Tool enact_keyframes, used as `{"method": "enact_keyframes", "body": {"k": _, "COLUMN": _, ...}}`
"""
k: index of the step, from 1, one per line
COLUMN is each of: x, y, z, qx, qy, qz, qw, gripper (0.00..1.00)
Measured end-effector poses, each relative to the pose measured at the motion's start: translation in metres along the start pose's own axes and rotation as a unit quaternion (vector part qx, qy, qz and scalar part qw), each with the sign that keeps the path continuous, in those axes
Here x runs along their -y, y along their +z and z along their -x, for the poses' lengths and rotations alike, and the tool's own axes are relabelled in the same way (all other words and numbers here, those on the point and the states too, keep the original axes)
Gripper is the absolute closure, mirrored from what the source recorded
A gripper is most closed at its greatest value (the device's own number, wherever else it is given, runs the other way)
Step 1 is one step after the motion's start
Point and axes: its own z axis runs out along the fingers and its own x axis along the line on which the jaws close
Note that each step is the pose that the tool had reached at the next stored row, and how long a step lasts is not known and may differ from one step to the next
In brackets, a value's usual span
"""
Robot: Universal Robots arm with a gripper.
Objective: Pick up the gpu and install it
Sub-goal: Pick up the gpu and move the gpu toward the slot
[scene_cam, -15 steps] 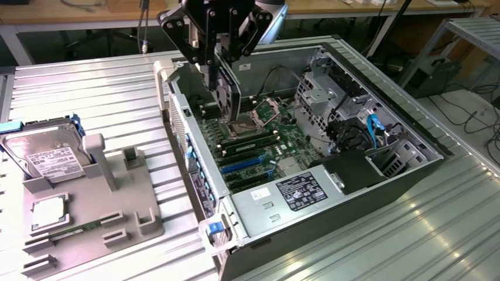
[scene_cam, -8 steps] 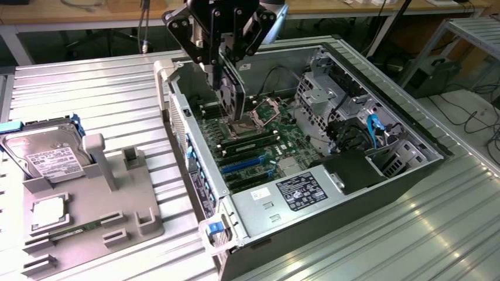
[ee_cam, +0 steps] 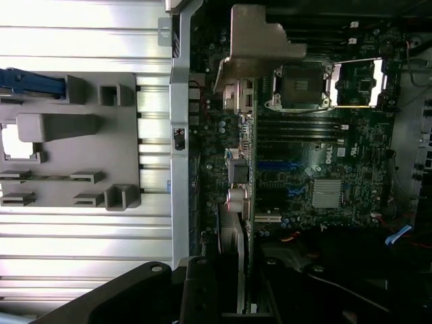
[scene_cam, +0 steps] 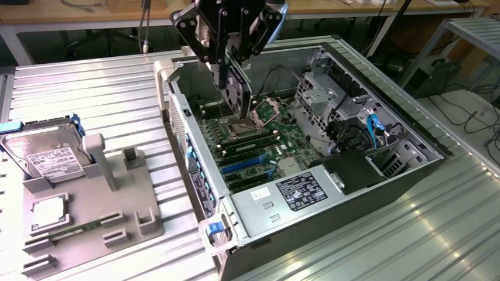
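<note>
My gripper [scene_cam: 232, 65] hangs over the open computer case [scene_cam: 191, 175] and is shut on the gpu [scene_cam: 239, 93]. The card hangs on edge below the fingers, its round black fan facing the exterior view's left, just above the motherboard [scene_cam: 250, 149]. From the wrist camera I look along the gpu's edge [ee_cam: 244, 175]. Its silver end bracket [ee_cam: 253, 47] sits at the far end, beside the open CPU socket [ee_cam: 297, 84]. The fingers [ee_cam: 199, 293] clamp the card from both sides. The blue card slots [scene_cam: 240, 164] lie lower on the board, nearer the camera.
A grey fixture tray [scene_cam: 117, 205] on the exterior view's left holds a hard drive [scene_cam: 47, 155], a chip [scene_cam: 47, 213] and a memory stick [scene_cam: 78, 231]. The power supply [scene_cam: 301, 193], drive cages [scene_cam: 328, 93] and cables [scene_cam: 367, 132] crowd the case's right side.
</note>
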Motion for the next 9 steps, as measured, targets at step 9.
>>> {"method": "enact_keyframes", "body": {"k": 9, "x": 0.0001, "y": 0.0005, "z": 0.011, "qx": 0.0, "qy": 0.0, "qz": 0.0, "qw": 1.0, "gripper": 0.72}}
